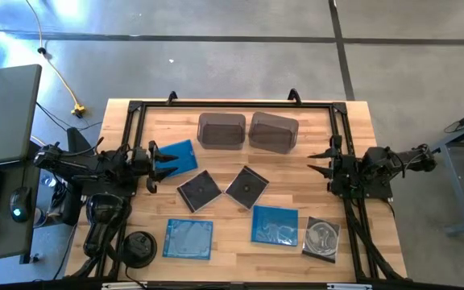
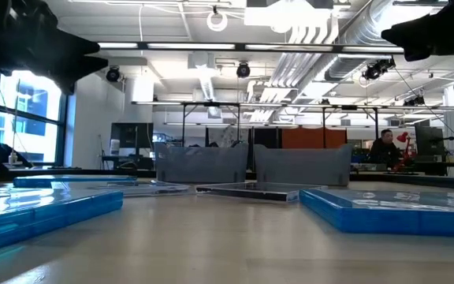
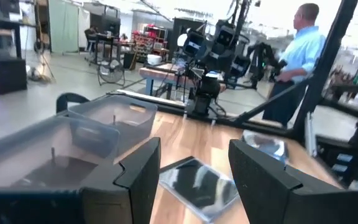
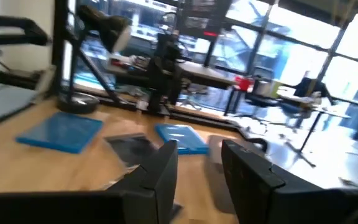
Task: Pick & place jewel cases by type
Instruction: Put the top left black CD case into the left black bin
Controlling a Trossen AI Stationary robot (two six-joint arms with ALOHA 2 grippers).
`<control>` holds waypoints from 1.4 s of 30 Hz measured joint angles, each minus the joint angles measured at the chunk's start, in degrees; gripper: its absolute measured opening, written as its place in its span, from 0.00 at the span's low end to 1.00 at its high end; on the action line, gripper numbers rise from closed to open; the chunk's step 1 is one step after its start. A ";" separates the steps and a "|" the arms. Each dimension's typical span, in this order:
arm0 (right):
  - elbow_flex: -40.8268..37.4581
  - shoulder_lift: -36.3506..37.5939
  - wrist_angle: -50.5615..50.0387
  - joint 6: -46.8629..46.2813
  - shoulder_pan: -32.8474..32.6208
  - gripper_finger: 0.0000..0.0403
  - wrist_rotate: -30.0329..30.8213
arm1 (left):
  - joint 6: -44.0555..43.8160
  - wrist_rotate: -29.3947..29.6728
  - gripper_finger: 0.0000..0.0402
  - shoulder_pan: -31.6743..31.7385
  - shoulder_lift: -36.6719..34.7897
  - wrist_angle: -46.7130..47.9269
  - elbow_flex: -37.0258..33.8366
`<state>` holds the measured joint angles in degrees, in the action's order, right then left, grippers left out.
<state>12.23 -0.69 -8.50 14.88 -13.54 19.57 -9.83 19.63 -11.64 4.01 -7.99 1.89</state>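
Several jewel cases lie flat on the wooden table (image 1: 232, 157): blue ones (image 1: 180, 157) (image 1: 188, 238) (image 1: 275, 225), two dark ones (image 1: 198, 191) (image 1: 247, 186), and a clear one with a silver disc (image 1: 322, 238). My left gripper (image 1: 161, 161) (image 3: 194, 180) hovers open at the table's left side, its fingertips over the left edge of the far blue case and well above the table. My right gripper (image 1: 321, 163) (image 4: 201, 171) hovers open at the right side, with nothing between its fingers. Both point level toward the table's middle.
Two smoky grey bins (image 1: 221, 130) (image 1: 273, 132) stand side by side at the far middle. A round black object (image 1: 139, 248) sits at the near left corner. A black frame (image 1: 232, 103) runs along the far edge. A person in a light blue shirt (image 3: 297, 56) stands beyond the table.
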 joint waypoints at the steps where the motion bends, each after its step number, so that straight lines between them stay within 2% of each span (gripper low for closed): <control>1: 0.00 0.02 0.46 0.44 -0.02 0.30 1.79 | -1.09 -0.78 0.47 0.00 0.00 -0.02 0.02; 5: 0.02 0.00 0.97 0.15 0.02 0.30 7.52 | -7.44 -4.66 0.47 0.00 0.02 0.00 0.02; 9: 0.01 0.00 1.17 -5.75 0.02 0.30 6.70 | -9.08 -5.14 0.47 0.00 0.02 -0.02 0.06; 12: 0.02 -0.14 4.45 -5.16 0.02 0.30 6.04 | -8.49 -4.21 0.47 0.00 0.02 -0.02 0.09; 17: 0.00 -0.62 12.51 -3.48 0.02 0.30 4.24 | -6.71 2.87 0.44 0.00 1.19 5.86 4.04; 19: 0.02 -1.30 15.91 -1.14 0.02 0.30 6.46 | -4.33 4.98 0.41 0.01 3.25 10.29 7.46; 23: 0.02 -4.89 19.72 1.98 0.04 0.30 14.93 | -0.44 7.72 0.37 0.02 10.79 18.33 14.08; 25: 0.02 -8.31 19.67 1.04 0.08 0.30 16.31 | 0.45 10.51 0.37 0.02 15.61 20.80 16.62; 29: 0.02 -18.71 22.75 -4.02 0.07 0.30 9.48 | 0.03 17.17 0.37 0.02 24.49 21.73 19.34; 31: 0.02 -25.30 27.31 -4.51 0.02 0.30 8.13 | -2.57 16.41 0.37 0.03 28.14 21.52 20.31; 36: 0.02 -41.99 38.61 -4.48 0.59 0.30 8.14 | -9.71 10.32 0.37 0.02 35.22 21.17 21.62; 42: 5.70 -61.83 46.85 -10.44 5.03 0.30 -3.73 | -16.56 9.68 0.37 0.02 40.69 19.74 21.88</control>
<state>17.93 -62.52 38.35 4.44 -8.51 15.84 -26.38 29.31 -11.62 44.70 11.75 23.77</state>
